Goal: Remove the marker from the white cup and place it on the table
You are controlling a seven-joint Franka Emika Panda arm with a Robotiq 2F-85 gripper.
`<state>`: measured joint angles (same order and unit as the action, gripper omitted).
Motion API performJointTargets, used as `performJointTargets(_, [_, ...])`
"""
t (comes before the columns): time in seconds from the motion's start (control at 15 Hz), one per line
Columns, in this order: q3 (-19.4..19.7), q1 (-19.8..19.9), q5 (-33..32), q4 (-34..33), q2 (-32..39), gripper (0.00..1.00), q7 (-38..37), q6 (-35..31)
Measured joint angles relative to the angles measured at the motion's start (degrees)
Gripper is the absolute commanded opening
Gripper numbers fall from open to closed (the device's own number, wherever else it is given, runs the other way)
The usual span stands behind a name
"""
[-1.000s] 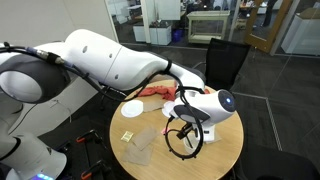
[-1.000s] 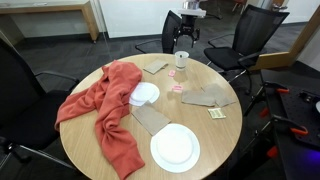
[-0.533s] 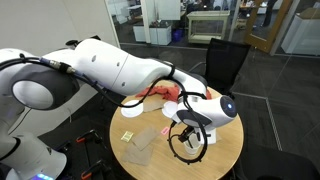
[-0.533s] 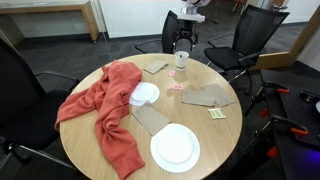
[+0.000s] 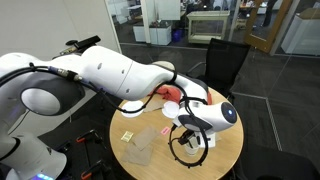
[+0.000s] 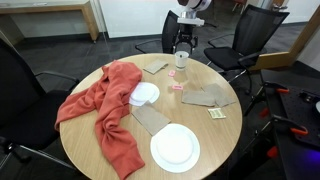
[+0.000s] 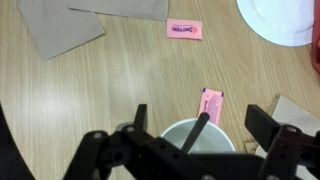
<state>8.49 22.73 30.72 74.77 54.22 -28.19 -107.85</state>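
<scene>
Qty: 1 white cup (image 6: 181, 59), 1 marker (image 7: 197, 132) leaning inside it, 2 white discs (image 6: 175, 148), 2 pink packets (image 7: 184, 29), 1 red cloth (image 6: 105, 105). Cup is sitting near table (image 6: 215, 135) edge. Arm is reaching over; gripper (image 7: 197, 112) is pointing down above cup, fingers wide apart, gripping nothing.

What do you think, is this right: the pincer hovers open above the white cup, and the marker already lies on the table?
Not quite. The wrist view shows the marker leaning inside the white cup, not lying on the table. The pincer does hover open above the cup.
</scene>
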Motion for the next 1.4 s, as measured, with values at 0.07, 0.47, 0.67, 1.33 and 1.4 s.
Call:
performJointTargets(0.07, [0.0,0.0,0.0,-0.2,0.2,0.92,0.0,0.2])
performJointTargets(0.47, [-0.1,0.1,0.0,-1.0,1.1,0.34,0.0,0.9])
performJointTargets(0.67, [-0.1,0.2,0.0,-1.1,1.3,0.12,0.0,1.1])
performJointTargets(1.33, [-0.1,0.2,-0.1,-2.3,1.0,0.03,0.0,3.9])
performJointTargets(1.4, [-0.1,0.2,-0.1,-2.3,0.6,0.03,0.0,4.5])
